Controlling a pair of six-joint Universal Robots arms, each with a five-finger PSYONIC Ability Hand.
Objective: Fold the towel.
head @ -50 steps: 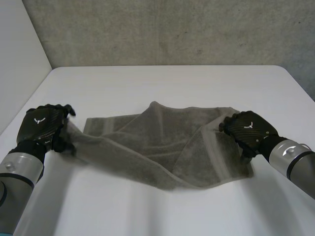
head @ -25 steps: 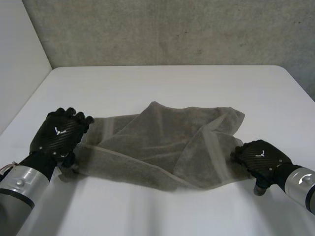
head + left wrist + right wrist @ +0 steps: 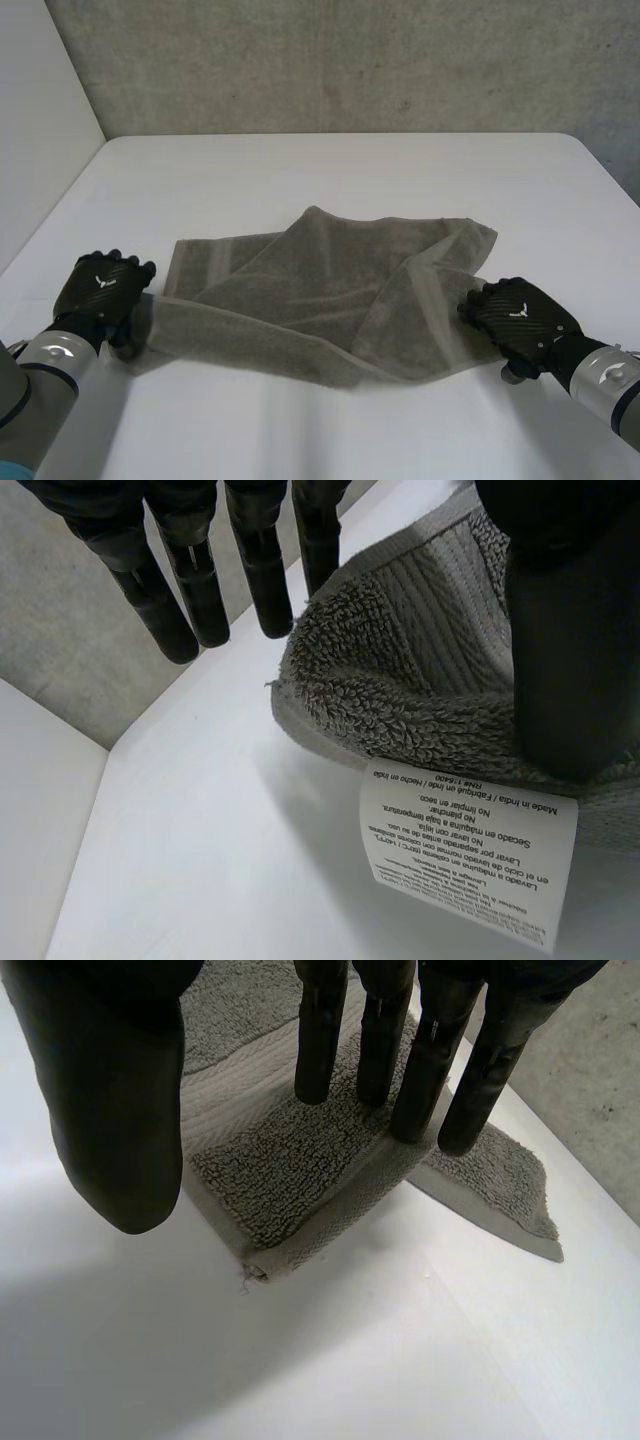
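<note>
Grey towel (image 3: 320, 290) runs left to right, near corners at the left hand (image 3: 100, 290) and right hand (image 3: 520, 318), both straight-fingered, gripping nothing

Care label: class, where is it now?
In the left wrist view, the care label hangs off the towel corner, beside the thumb of the left hand, over the table.

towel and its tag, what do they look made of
Towel: grey terry, likely cotton; matte looped pile with a flat ribbed band near the edge. Tag: thin white label, smooth, printed in black; probably a synthetic fabric, hard to tell.
</note>
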